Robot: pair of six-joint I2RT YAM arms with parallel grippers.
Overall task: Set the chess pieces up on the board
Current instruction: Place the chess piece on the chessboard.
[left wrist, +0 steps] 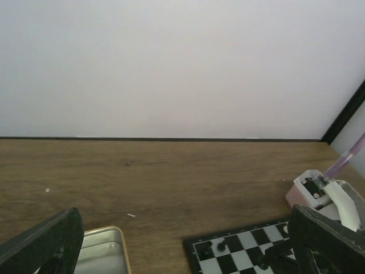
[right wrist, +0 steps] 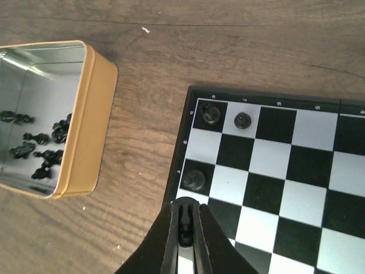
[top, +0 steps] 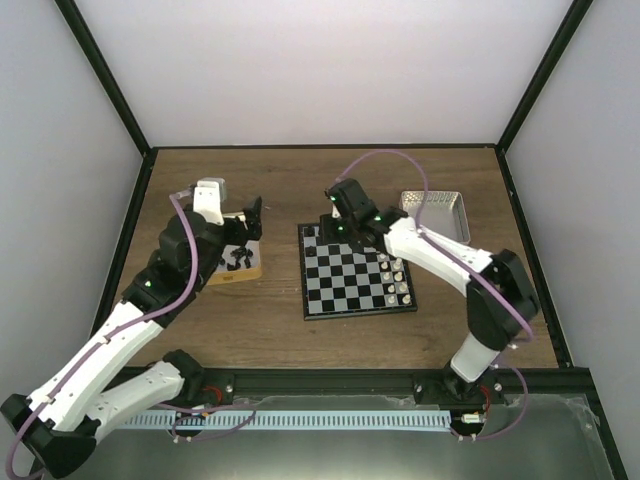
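Right tool (right wrist: 183,220): black two-finger tool, clenched on a slim black chess piece (right wrist: 183,212) that stands upright between the fingers. It hangs over the left edge column of the small flat square chessboard of black and white checks (right wrist: 285,165), close to its far-left corner as seen from above (top: 337,228).

Left tool (left wrist: 185,245): black two-finger tool, released, fingers (left wrist: 45,245) spread wide with nothing between them. It is above the far end of the gold-coloured rectangular metal tin (top: 240,272), to the left of the board.

Chessboard: thin dark border, lying flat on the brown wood-grain desk (top: 270,320), near the middle.

Three black chessmen (right wrist: 210,112): all upright on the board. One is in the far-left corner square, one in the square just beside it in the same row, and one in the edge column two rows nearer.

Loose black chessmen (right wrist: 40,142): a small scatter lying inside the gold tin, which has a silvery interior. Their exact number cannot be told.

Pale chessmen (top: 396,282): a small cluster on the right-hand columns of the board. Their types are too small to tell.

Silver rectangular metal tray (top: 436,214): on the desk beyond the board's far-right corner, apart from it.
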